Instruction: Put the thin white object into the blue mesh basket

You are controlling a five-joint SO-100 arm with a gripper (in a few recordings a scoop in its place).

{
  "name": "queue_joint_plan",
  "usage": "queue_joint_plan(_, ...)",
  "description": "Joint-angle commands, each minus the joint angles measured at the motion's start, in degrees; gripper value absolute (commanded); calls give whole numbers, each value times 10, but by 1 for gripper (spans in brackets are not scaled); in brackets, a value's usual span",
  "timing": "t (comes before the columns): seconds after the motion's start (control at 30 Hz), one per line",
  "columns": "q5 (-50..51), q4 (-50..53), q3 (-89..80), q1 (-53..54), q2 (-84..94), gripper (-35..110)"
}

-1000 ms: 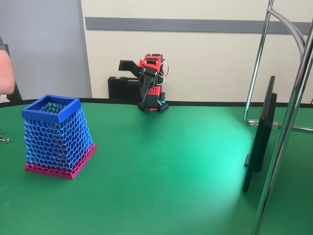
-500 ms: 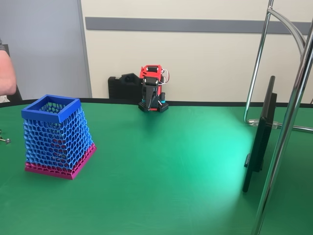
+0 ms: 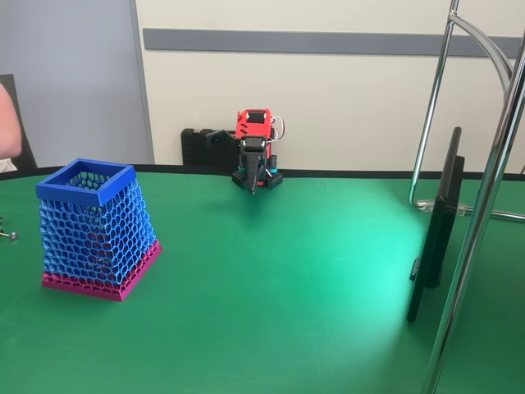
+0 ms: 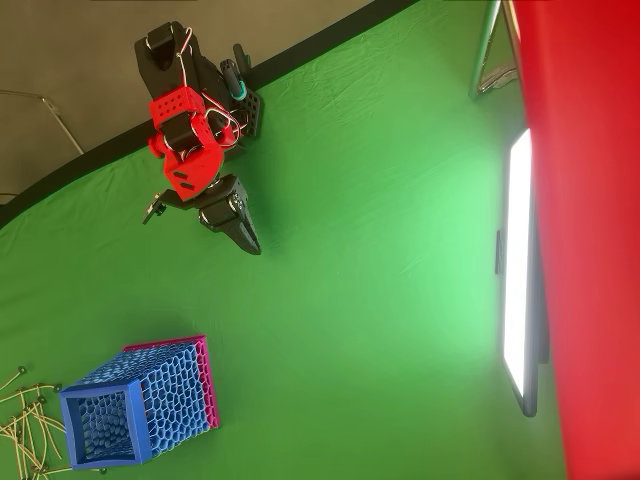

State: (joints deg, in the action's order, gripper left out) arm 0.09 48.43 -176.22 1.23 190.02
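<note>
Green cloth covered the table (image 3: 295, 279), with a pale wall behind it in the fixed view. At the middle of the far edge stood the red and black arm (image 3: 253, 131), its gripper (image 3: 253, 187) pointing down just above the cloth; in the overhead view the gripper (image 4: 245, 236) sat just left of the middle, fingers together and holding nothing. The blue mesh basket (image 3: 86, 182) stood on its pink base at the left of the fixed view, and at the lower left of the overhead view (image 4: 100, 432), well apart from the arm. A scatter of thin white sticks (image 4: 30, 425) lay just beside it at the left edge, partly cut off by the frame.

The risk from here looked plain. The sticks were very thin and flat on the cloth, so the fingers could close over one without catching it, or drag up several at once. They also lay close against the basket, so a low reach could knock or tip it. A long stick held off-centre might catch on the rim and fall outside.
</note>
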Motion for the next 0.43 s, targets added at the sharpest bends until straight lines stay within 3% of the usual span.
queue_joint_plan(0.0,8,4,-4,1,4,1)
queue_joint_plan(0.4,18,10,-4,1,4,1)
